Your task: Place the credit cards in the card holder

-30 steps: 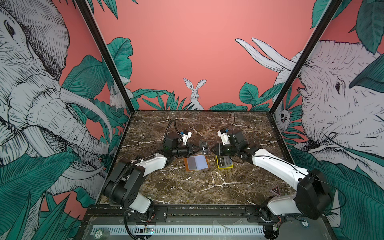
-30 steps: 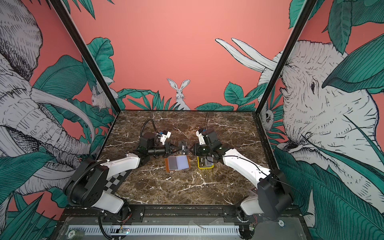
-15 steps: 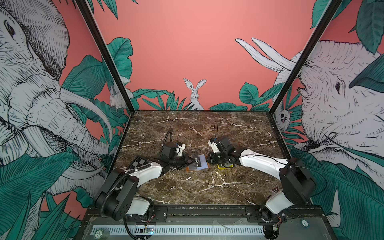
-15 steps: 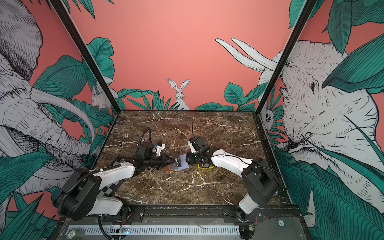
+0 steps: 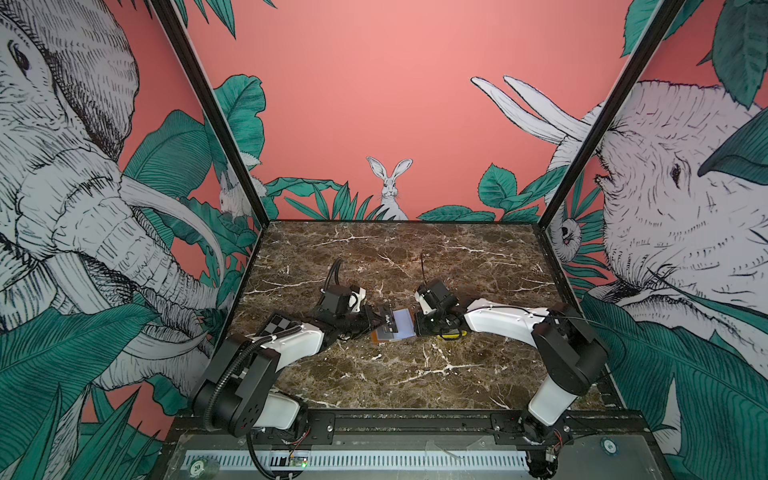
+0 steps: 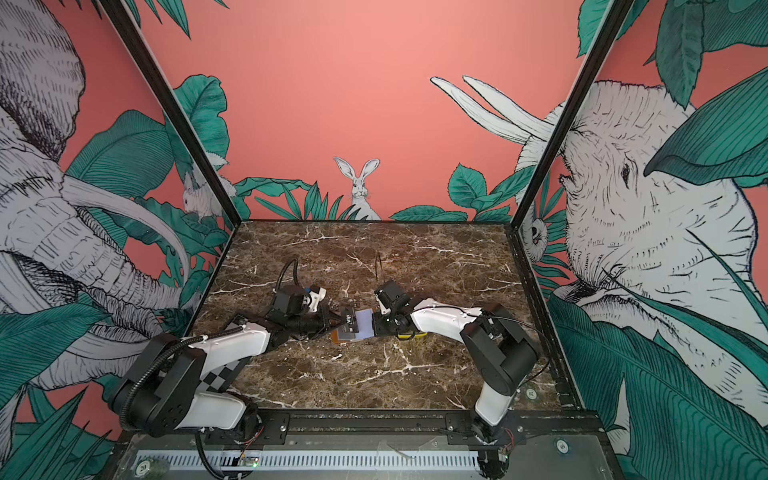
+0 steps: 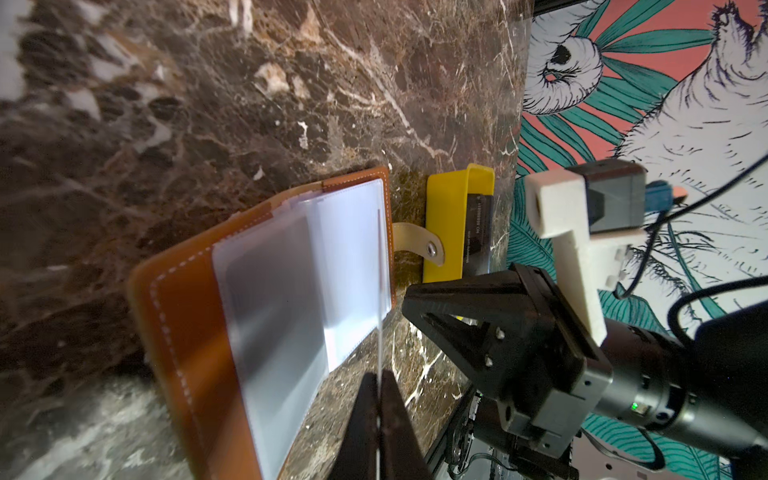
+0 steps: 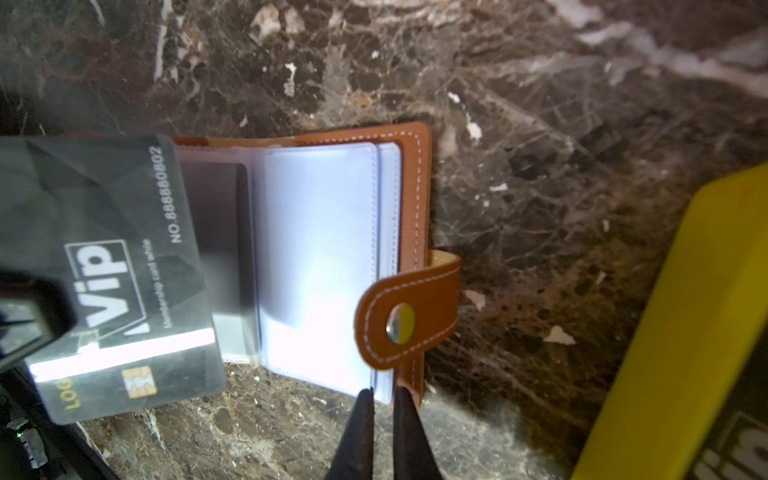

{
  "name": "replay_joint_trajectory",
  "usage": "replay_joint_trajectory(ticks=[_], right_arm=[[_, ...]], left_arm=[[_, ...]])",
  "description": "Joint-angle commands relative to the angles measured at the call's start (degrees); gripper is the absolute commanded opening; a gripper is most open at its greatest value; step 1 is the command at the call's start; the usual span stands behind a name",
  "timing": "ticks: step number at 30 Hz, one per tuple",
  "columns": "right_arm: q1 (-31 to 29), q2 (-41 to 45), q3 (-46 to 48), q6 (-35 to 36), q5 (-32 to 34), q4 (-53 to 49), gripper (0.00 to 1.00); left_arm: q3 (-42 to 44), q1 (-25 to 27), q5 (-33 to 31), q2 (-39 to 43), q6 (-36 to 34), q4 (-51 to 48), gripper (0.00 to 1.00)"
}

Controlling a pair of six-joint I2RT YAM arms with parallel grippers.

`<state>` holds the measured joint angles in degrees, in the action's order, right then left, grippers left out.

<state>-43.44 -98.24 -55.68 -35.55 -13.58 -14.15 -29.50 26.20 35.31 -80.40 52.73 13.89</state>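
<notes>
The left gripper (image 7: 379, 380), clamped on a black Vip credit card (image 8: 112, 266), holds it over the open tan card holder (image 8: 411, 174) lying just ahead of it. The right gripper (image 8: 381, 401), jaws nearly together, straddles a corner of the clear sleeves (image 8: 320, 249); whether it pinches them cannot be told. More credit cards (image 7: 478, 232) sit in a yellow tray (image 7: 444, 232) close beside that claw.

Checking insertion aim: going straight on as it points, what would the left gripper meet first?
The credit card in the left gripper would probably meet the card holder first, at its sleeves; depth unclear.

Yellow tray (image 8: 685, 311), credit cards (image 8: 744, 449) inside cut off by frame edge.
</notes>
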Motion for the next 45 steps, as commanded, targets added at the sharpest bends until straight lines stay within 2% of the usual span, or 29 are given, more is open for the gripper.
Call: replay_joint_trajectory(ticks=[1,13,20,23,29,38,45], right_arm=[[-0.37,-1.32,-1.71,0.27,1.93,-0.9,0.12],[-1.18,-4.22,-2.58,1.25,4.21,-3.83,0.11],[-2.68,-4.9,-4.25,2.41,8.15,-8.53,0.11],[-3.01,-5.85,-5.13,2.61,9.11,-10.48,0.11],[-3.67,-6.62,-5.75,2.68,9.93,-11.57,0.11],[-3.93,-6.63,-5.8,2.71,10.77,-12.16,0.1],[-4.02,-7.03,-5.87,2.59,10.77,-11.94,0.1]], left_arm=[[1.07,-0.18,0.3,-0.19,0.57,2.69,0.07],[-0.03,-0.17,0.2,-0.02,-2.32,0.88,0.08],[-0.07,-0.18,-0.42,-0.1,-3.35,-2.26,0.09],[0.46,-0.2,-2.58,-0.69,-1.81,-1.47,0.08],[2.05,-0.11,-1.38,-3.0,2.06,5.59,0.05],[2.12,-0.16,-3.14,-2.01,2.9,2.8,0.0],[3.91,-0.16,-4.5,-1.4,5.26,2.46,0.0]])
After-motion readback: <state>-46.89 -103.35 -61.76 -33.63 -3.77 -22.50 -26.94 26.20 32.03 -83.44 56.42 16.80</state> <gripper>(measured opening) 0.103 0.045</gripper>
